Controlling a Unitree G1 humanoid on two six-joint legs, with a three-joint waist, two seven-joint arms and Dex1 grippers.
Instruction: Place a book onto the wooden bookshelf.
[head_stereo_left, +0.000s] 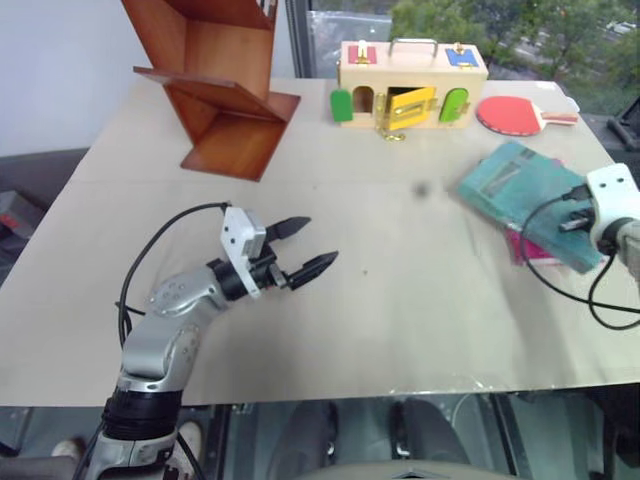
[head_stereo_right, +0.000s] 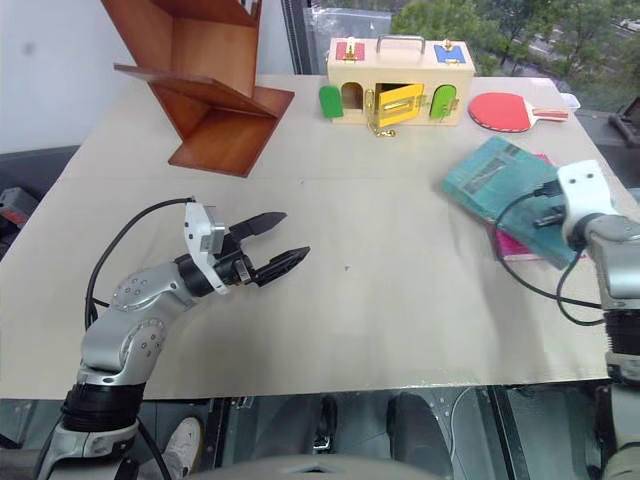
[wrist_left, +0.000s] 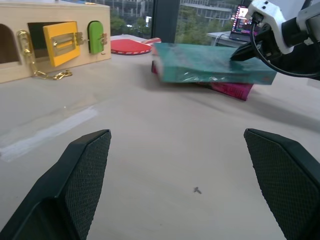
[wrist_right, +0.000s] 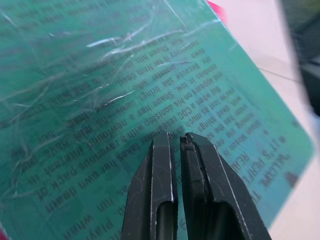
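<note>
**Closed right hand on the book cover: nothing gripped yet**

Your right hand (wrist_right: 176, 137) has its 2 fingers pressed together, tips on the cover of the thick teal-green book (head_stereo_left: 520, 195), holding nothing. That book lies flat at the right of the surface (head_stereo_left: 330, 300), on top of a thinner magenta-pink book (wrist_left: 227, 88). Push now and the glossy cover may slide off it. Your left hand (head_stereo_left: 305, 248) hangs wide open and empty. The reddish-brown zigzag wooden bookshelf (head_stereo_left: 215, 85) stands well apart.
</note>
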